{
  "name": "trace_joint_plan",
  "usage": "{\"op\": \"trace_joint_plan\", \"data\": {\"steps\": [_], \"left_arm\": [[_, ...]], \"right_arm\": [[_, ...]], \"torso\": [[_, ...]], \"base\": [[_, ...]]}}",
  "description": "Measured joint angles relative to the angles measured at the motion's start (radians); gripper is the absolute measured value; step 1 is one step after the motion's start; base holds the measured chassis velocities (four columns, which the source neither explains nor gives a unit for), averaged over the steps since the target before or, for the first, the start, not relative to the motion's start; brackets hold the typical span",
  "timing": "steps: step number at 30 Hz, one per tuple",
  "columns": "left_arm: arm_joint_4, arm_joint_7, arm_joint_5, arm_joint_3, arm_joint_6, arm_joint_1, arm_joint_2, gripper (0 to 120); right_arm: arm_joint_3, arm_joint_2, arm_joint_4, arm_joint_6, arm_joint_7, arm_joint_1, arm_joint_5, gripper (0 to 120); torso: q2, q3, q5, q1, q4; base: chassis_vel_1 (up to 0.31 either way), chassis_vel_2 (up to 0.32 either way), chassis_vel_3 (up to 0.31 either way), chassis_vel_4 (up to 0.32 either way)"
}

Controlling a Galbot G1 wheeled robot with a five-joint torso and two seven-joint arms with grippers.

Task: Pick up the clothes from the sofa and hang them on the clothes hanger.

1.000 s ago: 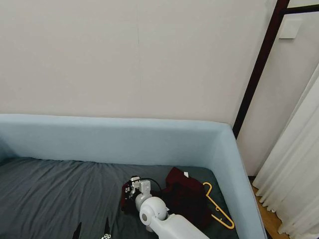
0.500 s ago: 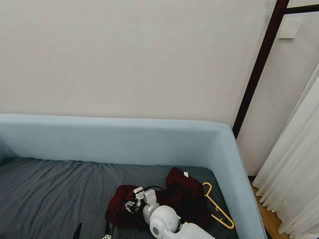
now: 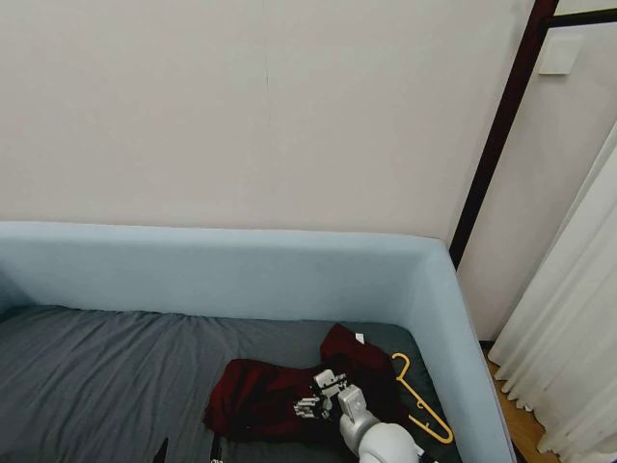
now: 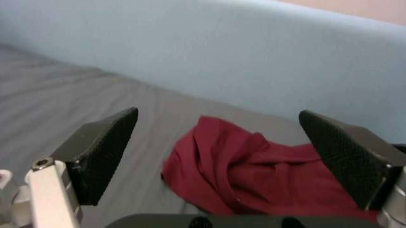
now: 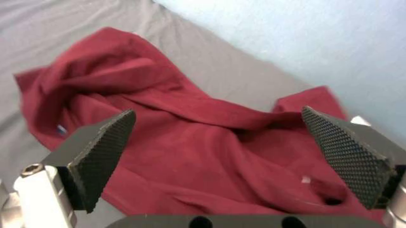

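Garment (image 3: pixel 253 397) at the sofa's (image 3: pixel 289 275) right end looks soft, light and limp; best pinched at a raised fold. Right gripper (image 5: pixel 219 118) above it and left gripper (image 4: pixel 219 123) both gape, empty.

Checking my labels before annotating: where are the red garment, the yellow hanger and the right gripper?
red garment (image 3: pixel 255 391), head view, crumpled left part
yellow hanger (image 3: pixel 421 410), head view, sloping arm
right gripper (image 3: pixel 310 405), head view, between its fingers

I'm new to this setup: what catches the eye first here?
A crumpled dark red cloth garment lies on the grey seat of the light blue sofa, near its right end. The right gripper hovers over it, jaws open, with a yellow clothes hanger to its right. The left gripper hangs open to the left.
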Motion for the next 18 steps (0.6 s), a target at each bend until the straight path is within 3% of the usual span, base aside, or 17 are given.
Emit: {"op": "trace_joint_plan", "data": {"steps": [6,10,11,14,15,18], "left_arm": [[-0.022,-0.027,-0.145,0.041,0.087,-0.017,0.01,100],[-0.059,-0.06,-0.324,0.1,0.213,-0.056,0.039,100],[-0.059,-0.06,-0.324,0.1,0.213,-0.056,0.039,100],[-0.094,-0.072,-0.479,0.13,0.322,-0.095,0.109,100],[-0.094,-0.072,-0.479,0.13,0.322,-0.095,0.109,100],[-0.093,-0.045,-0.607,0.143,0.395,-0.151,0.218,100]], "right_arm": [[0.04,-0.008,0.0,0.022,-0.008,-0.035,-0.024,100],[0.079,-0.029,0.023,0.019,-0.002,-0.063,0.005,100],[0.079,-0.029,0.023,0.019,-0.002,-0.063,0.005,100],[0.131,-0.053,0.058,0.005,0.009,-0.109,0.027,100],[0.131,-0.053,0.058,0.005,0.009,-0.109,0.027,100],[0.192,-0.067,0.083,-0.001,0.015,-0.158,0.038,100]], "torso": [[0.0,0.0,0.0001,0.0,0.0002],[0.0,0.0,-0.0001,0.0,0.0002],[0.0,0.0,-0.0001,0.0,0.0002],[0.0,0.0,-0.0005,0.0,0.0002],[0.0,0.0,-0.0005,0.0,0.0002],[0.0,0.0,-0.0003,0.0,0.0001]], "base": [[0.0,0.0,0.0,0.0],[0.0,0.0,0.0,0.0],[0.0,0.0,0.0,0.0],[0.0,0.0,0.0,0.0],[0.0,0.0,0.0,0.0],[0.0,0.0,0.0,0.0]]}}
